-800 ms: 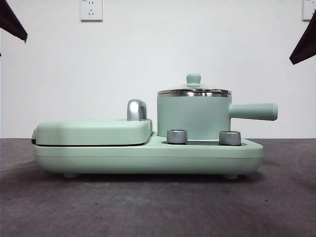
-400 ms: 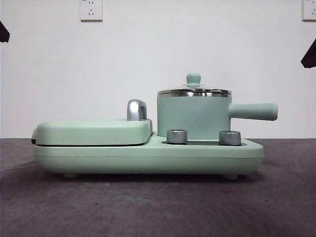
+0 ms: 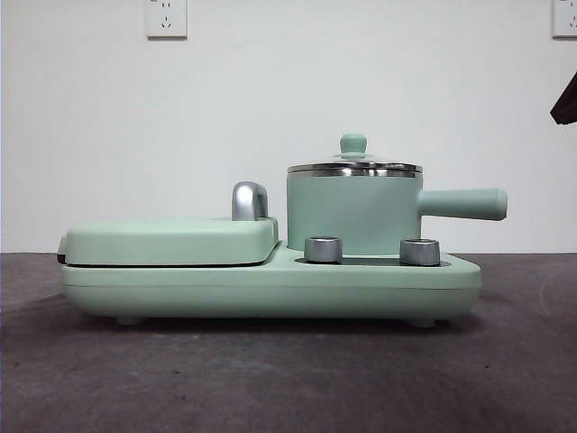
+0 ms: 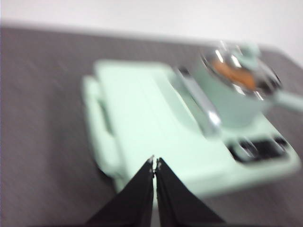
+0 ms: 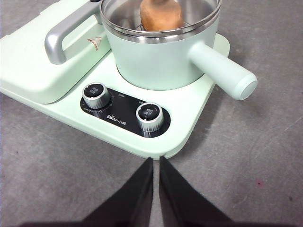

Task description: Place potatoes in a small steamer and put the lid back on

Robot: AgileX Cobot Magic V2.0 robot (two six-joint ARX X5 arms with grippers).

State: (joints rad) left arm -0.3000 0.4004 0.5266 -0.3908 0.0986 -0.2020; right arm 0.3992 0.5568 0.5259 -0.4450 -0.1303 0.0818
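You could not see the potato (image 5: 161, 14) at all from the front — the mint wall of the small steamer (image 3: 353, 215) hid it, and only the lid (image 3: 353, 165), with its steel rim and little green knob, showed seated on top. In the right wrist view the potato sat inside the pot as an orange-brown lump, with the far side of the pot cut off by the frame edge, so the lid's knob was out of sight there. The left wrist view was badly blurred; you could make out only an orange patch under the shiny rim, and the flat griddle cover (image 4: 142, 109) as a pale slab beside the pot. The left end effector (image 4: 155, 161) hung clenched, tips together, above the near edge of the appliance base (image 3: 270, 289). The right end effector (image 5: 155, 161) was also clenched, poised over bare tabletop (image 5: 57, 184) just off the corner of the base near the two dials (image 5: 123, 106). The steamer's straight handle (image 3: 462, 204) jutted out past the base edge — open tabletop lay around the appliance on every visible side. In the front view only a dark arm tip (image 3: 566, 101) showed at the right edge.
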